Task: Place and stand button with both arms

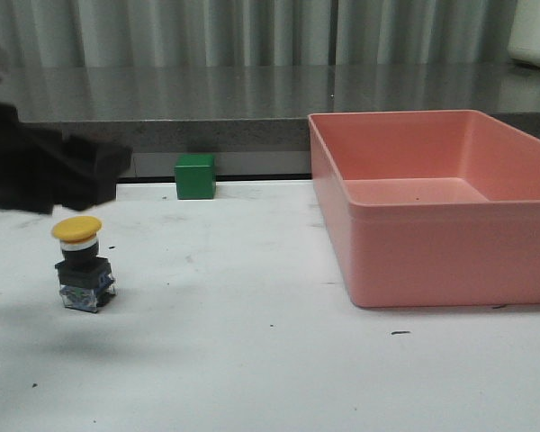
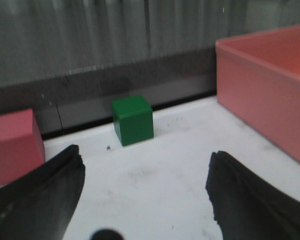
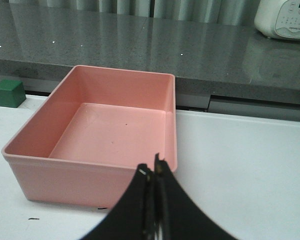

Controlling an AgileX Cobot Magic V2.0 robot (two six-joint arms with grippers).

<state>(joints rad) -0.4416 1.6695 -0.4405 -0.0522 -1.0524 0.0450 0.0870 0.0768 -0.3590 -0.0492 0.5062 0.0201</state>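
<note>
- Nearest my front camera is the button (image 1: pixel 83 262), upright on the white table (image 1: pixel 252 360) at the left. It has a round yellow mushroom cap on top, a black collar below it, and a blocky black base with a bluish glint at the bottom. It stands free, with nothing touching it.
- Just above and behind the button I see the left gripper (image 1: pixel 103 171) as a dark, blurred mass coming in from the left edge, clear of the cap.
- On the left wrist camera the same gripper (image 2: pixel 145 195) has its two matte black fingers (image 2: pixel 45 190) spread wide apart, bare tabletop between them and nothing held. A small dark blob sits at the lower edge of that picture; I cannot tell what it is.
- Past those fingers sits a pink-red cube (image 2: pixel 15 145) by the table's far edge, and beside it a green cube (image 1: pixel 195 175), smooth and sharp-edged.
- The tabletop is matte white with small dark scuffs and specks.
- On the right is a pink bin (image 1: pixel 432 261), rectangular, smooth plastic with rounded corners and a thick rim.
- Behind the table runs a glossy grey counter (image 1: pixel 207 99), with a white appliance (image 3: pixel 284 19) at its far right.
- On the right wrist camera, the right gripper (image 3: pixel 154 175) hangs in front of the bin's near wall, its black fingertips pressed together with nothing between them.
</note>
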